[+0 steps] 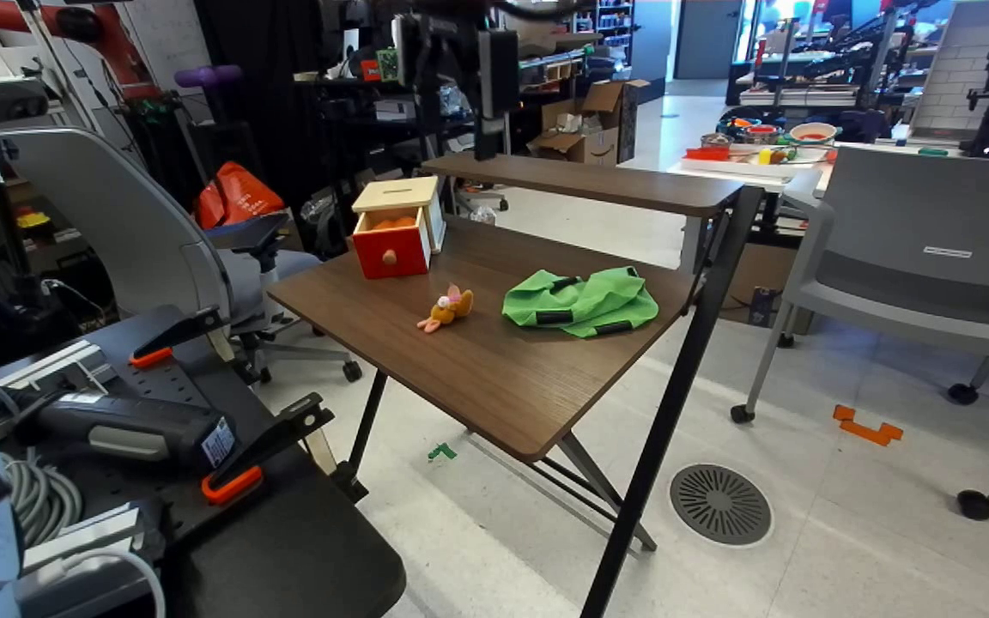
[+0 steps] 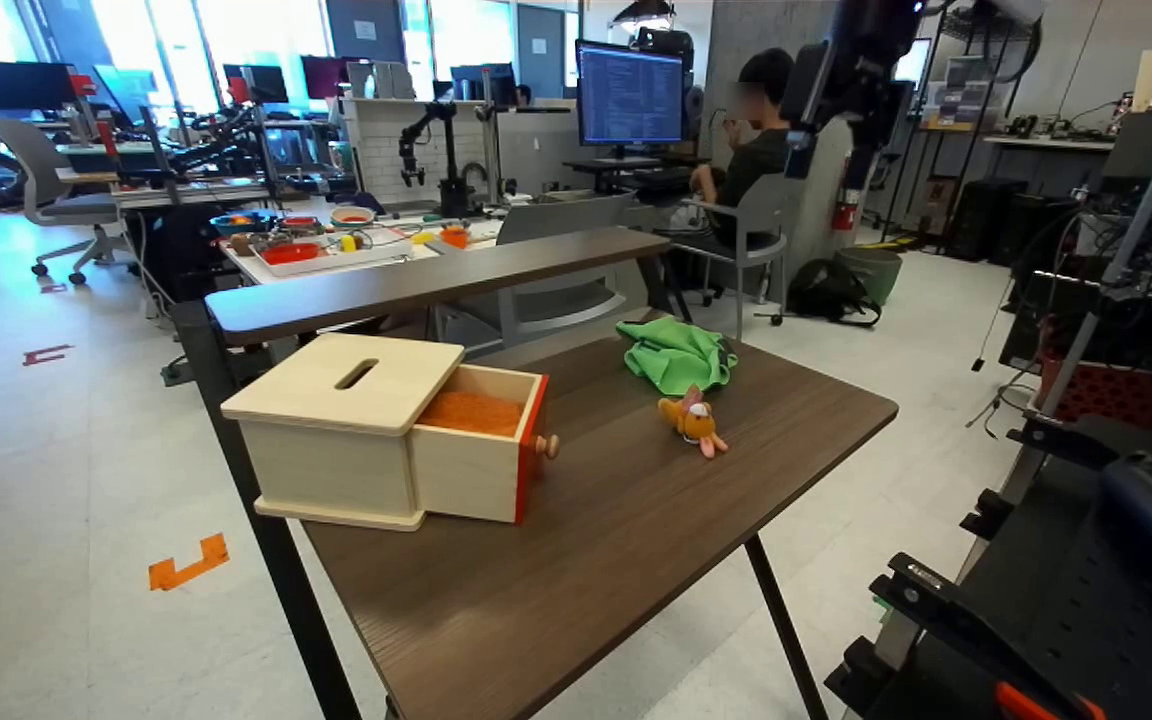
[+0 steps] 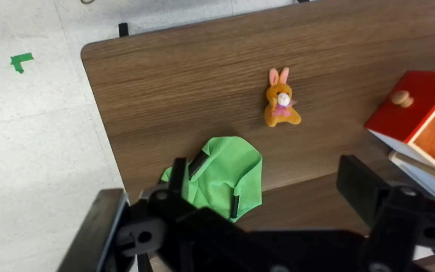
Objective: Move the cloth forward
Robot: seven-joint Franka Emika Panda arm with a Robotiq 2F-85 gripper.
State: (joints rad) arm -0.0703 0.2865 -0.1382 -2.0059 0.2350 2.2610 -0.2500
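Observation:
The green cloth with black strips (image 1: 580, 300) lies crumpled on the brown table (image 1: 494, 378), and it shows in an exterior view (image 2: 674, 355) behind the plush toy. In the wrist view the cloth (image 3: 236, 170) is below the left and middle of the jaws, and the left finger and gripper body hide part of it. My gripper (image 3: 266, 177) is open, with its two fingers wide apart and nothing between them. In both exterior views the gripper (image 1: 458, 112) hangs well above the table, apart from the cloth.
A small orange plush bunny (image 3: 279, 100) lies on the table near the cloth. A wooden box (image 2: 326, 460) with its red-fronted drawer (image 1: 391, 251) pulled out stands at one end; orange stuff is inside. A raised shelf (image 1: 580, 182) runs along one table edge.

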